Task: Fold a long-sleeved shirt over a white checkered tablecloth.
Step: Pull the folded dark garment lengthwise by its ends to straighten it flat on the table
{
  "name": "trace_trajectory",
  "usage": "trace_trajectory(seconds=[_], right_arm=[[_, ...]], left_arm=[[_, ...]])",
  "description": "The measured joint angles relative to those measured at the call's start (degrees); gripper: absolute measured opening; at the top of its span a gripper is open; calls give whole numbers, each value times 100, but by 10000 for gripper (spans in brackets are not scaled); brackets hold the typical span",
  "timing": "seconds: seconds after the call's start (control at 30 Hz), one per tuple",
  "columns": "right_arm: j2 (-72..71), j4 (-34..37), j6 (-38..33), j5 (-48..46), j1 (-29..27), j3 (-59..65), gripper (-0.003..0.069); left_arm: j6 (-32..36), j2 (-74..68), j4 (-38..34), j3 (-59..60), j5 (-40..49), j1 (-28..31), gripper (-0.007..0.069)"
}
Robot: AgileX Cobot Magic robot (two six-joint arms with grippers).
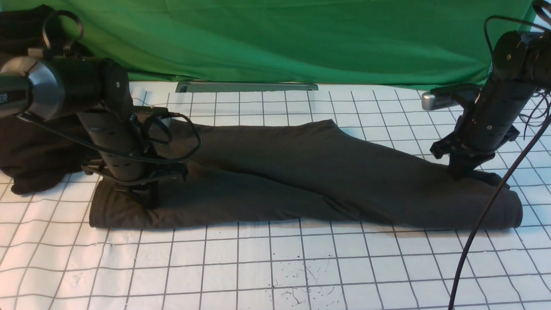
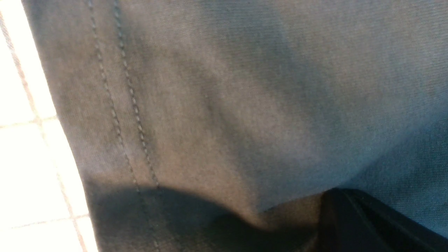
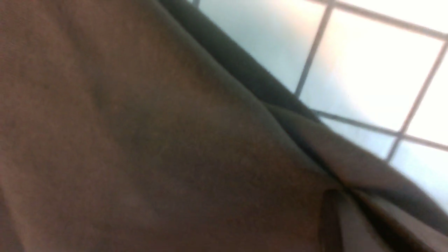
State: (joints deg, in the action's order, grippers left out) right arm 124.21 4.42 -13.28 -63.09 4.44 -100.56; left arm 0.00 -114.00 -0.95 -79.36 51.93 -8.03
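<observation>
The long-sleeved shirt [image 1: 301, 181] lies as a long dark brown-grey band across the white checkered tablecloth [image 1: 275, 267]. My left gripper [image 1: 148, 200] points down into the shirt's left end, shut, with cloth gathered at its tip. In the left wrist view the shirt [image 2: 224, 105] fills the picture, showing a double-stitched hem beside a strip of tablecloth [image 2: 21, 147]. A black fingertip [image 2: 350, 224] presses into the bunched fabric there. My right gripper [image 1: 459, 175] stands shut on the shirt's right end. In the right wrist view, folds of the shirt [image 3: 140, 140] converge at the jaws, with tablecloth [image 3: 367, 70] beyond.
A blacker heap of cloth [image 1: 30, 155] lies at the far left behind the left arm. Green cloth [image 1: 275, 38] hangs along the back, with a grey metal bar [image 1: 245, 86] at its foot. A black cable [image 1: 486, 215] trails from the right arm across the shirt's right end.
</observation>
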Motion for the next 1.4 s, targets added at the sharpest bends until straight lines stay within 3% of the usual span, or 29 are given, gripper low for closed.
trace_trajectory(seconds=[0.53, 0.63, 0.67, 0.77, 0.93, 1.1, 1.4], right_arm=[[130, -489, 56, 685, 0, -378, 24], [182, -763, 310, 663, 0, -388, 101], [176, -1012, 517, 451, 0, -475, 185], [53, -1363, 812, -265, -8, -775, 330], [-556, -1437, 1161, -554, -31, -612, 380], [-1074, -1022, 1205, -623, -327, 351, 402], [-1059, 148, 887, 20, -1178, 1626, 448]], left_arm=[[0, 18, 0, 30, -13, 0, -4], [0, 37, 0, 30, -13, 0, -4], [0, 49, 14, 36, -13, 0, -4], [0, 159, 25, 43, -8, 0, -4], [0, 413, -381, 43, 39, 0, -4], [279, 458, -1089, 125, 20, 0, -4], [480, 388, -1150, 413, -160, 0, -4]])
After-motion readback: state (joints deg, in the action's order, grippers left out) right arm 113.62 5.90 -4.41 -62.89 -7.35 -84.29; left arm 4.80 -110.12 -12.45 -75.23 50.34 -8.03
